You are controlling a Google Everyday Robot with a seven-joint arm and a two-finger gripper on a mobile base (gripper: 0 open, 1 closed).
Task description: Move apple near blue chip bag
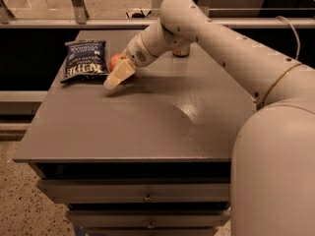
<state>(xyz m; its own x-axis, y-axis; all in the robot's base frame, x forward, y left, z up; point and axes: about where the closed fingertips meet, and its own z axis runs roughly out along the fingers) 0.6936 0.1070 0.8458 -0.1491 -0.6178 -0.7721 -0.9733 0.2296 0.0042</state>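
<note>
The red apple (pixel 116 60) sits on the grey table (pixel 147 122) at the back left, just right of the blue chip bag (pixel 84 59), which lies flat with its white lettering up. My gripper (pixel 113 75) reaches down from the right and is at the apple. Its pale near finger (pixel 118 75) slants down to the table in front of the apple and stands off from it. The far finger is hidden behind the apple and wrist. The gripper looks open, with the apple resting on the table.
A brownish drink can (pixel 181 51) stands at the back of the table, mostly hidden behind my arm. The table's left edge is close to the bag. Drawers sit below the front edge. A rail and glass run behind the table.
</note>
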